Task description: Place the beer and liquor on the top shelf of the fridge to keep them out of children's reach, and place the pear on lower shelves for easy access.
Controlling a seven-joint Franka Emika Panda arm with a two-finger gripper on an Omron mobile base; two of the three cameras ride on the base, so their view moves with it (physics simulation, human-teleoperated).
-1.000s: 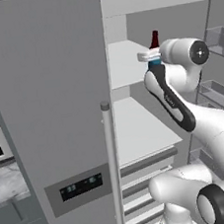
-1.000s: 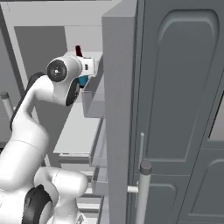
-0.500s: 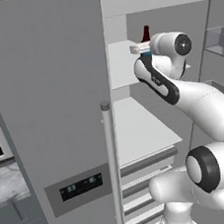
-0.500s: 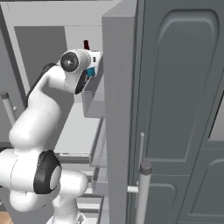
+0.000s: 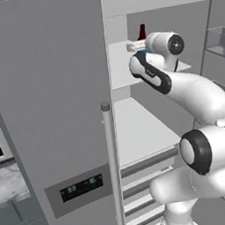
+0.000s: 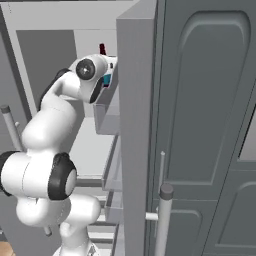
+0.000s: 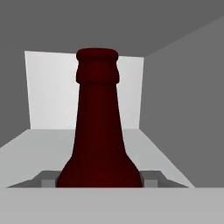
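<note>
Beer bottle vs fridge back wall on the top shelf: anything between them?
Nothing. In the hand view, bare white top shelf runs from the beer to the back wall.

- the beer bottle [image 7: 97, 131] looks like dark red-brown glass; smooth, with only a dull sheen along its neck
- its label [image 6: 106, 80] is a flat blue band, matt
- the fridge [image 5: 47, 92] has a plain grey outer skin like painted metal; smooth and matt, no reflections
- the bar handle [image 5: 113, 169] is a smooth grey rod, metal by the look of it, slightly darker at its cap
- the display panel [image 5: 82, 186] is dark and smooth, like glossy plastic
- the top shelf [image 5: 121, 66] is a white board; smooth, matt, plastic-looking
- the robot arm [image 5: 198, 99] has white shell parts like glossy moulded plastic; its joints are dark and matt
</note>
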